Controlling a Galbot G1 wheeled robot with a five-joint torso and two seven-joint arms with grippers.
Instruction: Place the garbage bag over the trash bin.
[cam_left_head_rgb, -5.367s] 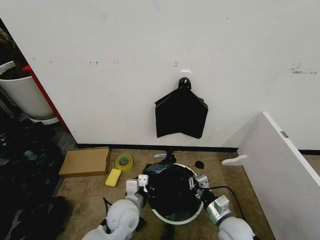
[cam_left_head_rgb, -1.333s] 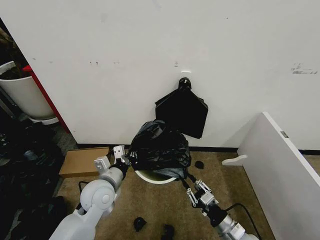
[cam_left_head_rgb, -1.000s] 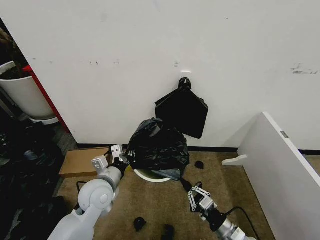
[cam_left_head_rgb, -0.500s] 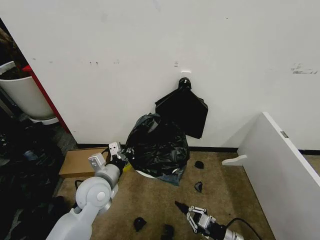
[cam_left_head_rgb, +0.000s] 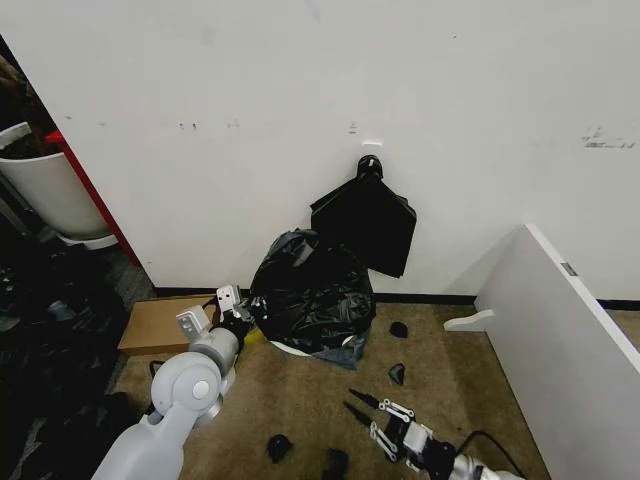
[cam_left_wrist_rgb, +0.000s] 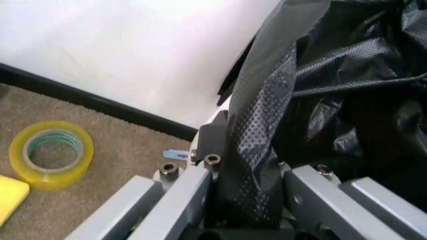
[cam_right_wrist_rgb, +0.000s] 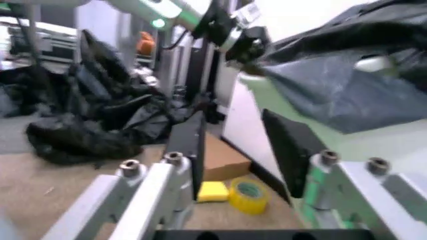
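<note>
Head view. The garbage bag (cam_left_head_rgb: 310, 292) is seen bulging over the trash bin (cam_left_head_rgb: 290, 348) against the wall; only a sliver of cream rim is exposed at the near side, and a loose flap hangs down at the bin's front right. The left end effector (cam_left_head_rgb: 237, 318) is held at the bag's left edge, closed on a fold of film. The right end effector (cam_left_head_rgb: 368, 415) is raised well above the carpet, well apart from the bin, fingers spread and empty. Half a second earlier it was lower in the frame; a second ago it was up at the bag's hem. The right side is therefore judged released, while the left grip is kept.

Left wrist view. A twisted strip of bag (cam_left_wrist_rgb: 257, 150) is pinched between the closed fingers (cam_left_wrist_rgb: 180, 200). A tape roll (cam_left_wrist_rgb: 48, 154) and a yellow sponge (cam_left_wrist_rgb: 10, 197) lie on the carpet beside it.

Right wrist view. The open fingers (cam_right_wrist_rgb: 193, 152) are seen with nothing between them; the bag (cam_right_wrist_rgb: 333, 95) and pale bin wall (cam_right_wrist_rgb: 373, 145) lie ahead, the left end effector (cam_right_wrist_rgb: 243, 47) beyond.

Judgement: the bag is draped but not evenly seated; the right hem looks unsecured and could slide off.
</note>
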